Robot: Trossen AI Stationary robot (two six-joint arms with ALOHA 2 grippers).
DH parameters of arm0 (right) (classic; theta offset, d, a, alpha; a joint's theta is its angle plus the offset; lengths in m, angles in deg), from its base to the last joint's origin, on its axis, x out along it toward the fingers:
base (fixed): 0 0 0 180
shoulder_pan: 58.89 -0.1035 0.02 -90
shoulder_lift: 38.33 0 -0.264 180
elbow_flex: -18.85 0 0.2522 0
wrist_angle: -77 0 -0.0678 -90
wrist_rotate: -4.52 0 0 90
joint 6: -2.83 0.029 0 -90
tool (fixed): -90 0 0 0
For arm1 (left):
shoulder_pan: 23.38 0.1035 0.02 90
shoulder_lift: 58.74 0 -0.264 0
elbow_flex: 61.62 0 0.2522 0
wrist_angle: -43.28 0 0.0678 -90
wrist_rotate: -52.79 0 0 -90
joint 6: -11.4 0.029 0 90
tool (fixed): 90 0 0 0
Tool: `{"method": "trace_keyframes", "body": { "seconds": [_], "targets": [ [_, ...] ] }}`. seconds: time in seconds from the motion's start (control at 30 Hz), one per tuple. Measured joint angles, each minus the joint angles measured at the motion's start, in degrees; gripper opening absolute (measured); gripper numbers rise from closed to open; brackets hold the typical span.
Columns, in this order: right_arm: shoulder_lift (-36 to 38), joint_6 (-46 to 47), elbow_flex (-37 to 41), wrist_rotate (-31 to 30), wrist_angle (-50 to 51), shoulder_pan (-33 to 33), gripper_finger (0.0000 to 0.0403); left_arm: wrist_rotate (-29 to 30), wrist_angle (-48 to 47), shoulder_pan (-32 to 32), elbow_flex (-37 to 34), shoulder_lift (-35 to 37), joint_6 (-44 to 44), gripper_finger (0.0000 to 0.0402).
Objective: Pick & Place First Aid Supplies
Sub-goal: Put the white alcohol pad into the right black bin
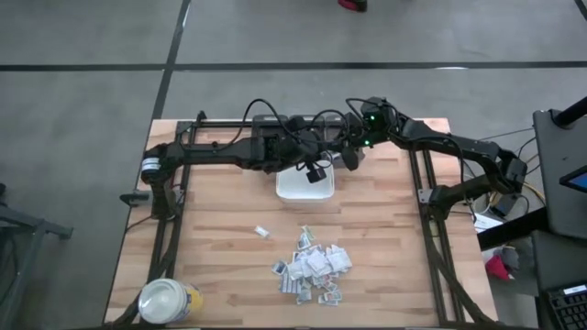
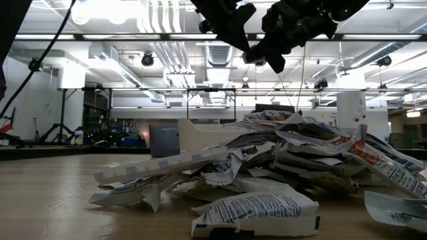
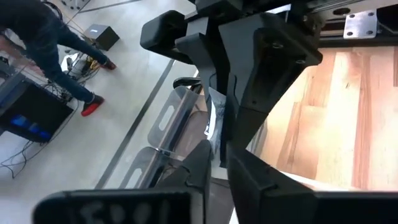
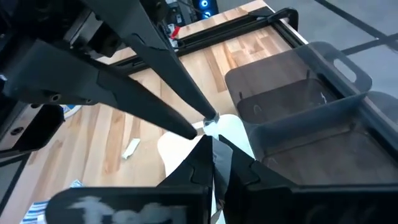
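A small white packet (image 3: 215,121), one of the first aid supplies, hangs in the air above the white tray (image 1: 305,188). My left gripper (image 1: 323,161) and my right gripper (image 1: 341,156) meet tip to tip there, the right shut on it and the left letting go. Most of the supplies lie in a heap (image 1: 312,266) on the near part of the wooden table. In the low view this heap (image 2: 293,167) fills the foreground. One stray packet (image 1: 261,232) lies flat to the left of the heap. My left gripper is letting go of one end of the packet (image 4: 208,122) between its two fingertips, slanting down from the table's left. The packet is lifted clear above the tray. My right gripper pinches the packet's other end (image 3: 213,102) between its two fingertips, slanting down from the right, opposite the left fingers.
A round white-lidded yellow jar (image 1: 170,301) stands at the near left corner. A clear plastic bin (image 4: 305,106) with handle cut-outs shows beside the tray in the wrist views. Dark frame rails (image 1: 431,229) run along both sides of the table. A person (image 3: 43,37) stands on the floor beyond.
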Motion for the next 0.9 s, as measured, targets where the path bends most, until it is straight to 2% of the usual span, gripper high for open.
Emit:
{"method": "trace_keyframes", "body": {
  "seconds": [0.17,0.37,0.43,0.53,0.63,0.77,0.9],
  "targets": [
    [0.1,-0.5,0.0,-2.5,1.4,0.6,0.0008,0.7,0.0,0.4,0.0,0.2,0.8,0.0083],
    [0.1,-1.2,0.0,-7.8,6.1,3.4,0.0008,9.8,-1.6,0.4,0.0,1.6,3.4,0.0096],
    [0.1,-0.7,0.0,-10.9,7.9,4.6,0.0008,10.9,-4.2,0.6,0.0,2.0,3.2,0.0096],
    [-0.3,-0.2,0.0,-14.4,10.1,6.7,0.0008,10.8,-8.7,1.0,0.0,2.6,-0.1,0.0096],
    [-1.5,0.5,0.0,-14.4,10.6,8.7,0.0008,7.9,-12.6,1.9,-0.5,3.1,-3.7,0.0096],
    [-4.8,0.7,0.0,-14.4,11.0,10.5,0.0008,2.2,-12.3,2.7,-3.9,3.7,-6.4,0.0096],
    [-9.6,0.3,0.1,-14.4,11.8,11.1,0.0008,1.1,-10.1,2.6,-8.4,4.9,-7.4,0.0096]
  ]
}}
